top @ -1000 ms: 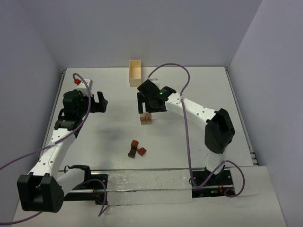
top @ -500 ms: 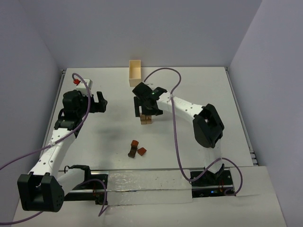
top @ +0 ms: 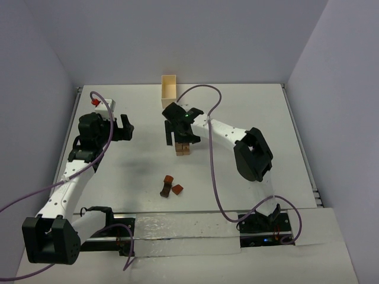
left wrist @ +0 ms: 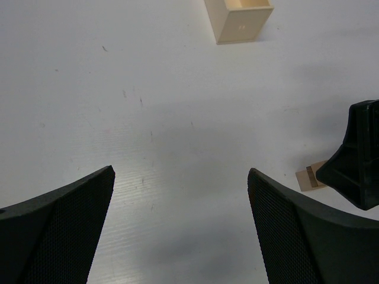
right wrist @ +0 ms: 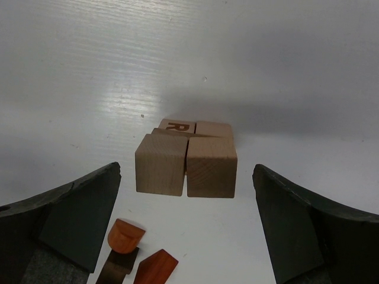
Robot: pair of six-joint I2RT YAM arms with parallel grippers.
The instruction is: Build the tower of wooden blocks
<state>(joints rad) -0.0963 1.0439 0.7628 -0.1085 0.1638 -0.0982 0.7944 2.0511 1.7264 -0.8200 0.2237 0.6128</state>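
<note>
While spread wide and empty, poised over the table (top: pixel 266 118): left gripper (left wrist: pixel 180 177) far left, right gripper (right wrist: pixel 185 170) at centre above the blocks.
Pale box (top: pixel 169 92) at the far edge, well apart from the left gripper. Tan cubes (right wrist: pixel 186 163) clustered and touching, mid-table, framed between the right gripper's parted fingers (right wrist: pixel 77 213), untouched. Reddish pieces (top: pixel 170 187) loose together, nearer and slightly left, apart from the cubes.
</note>
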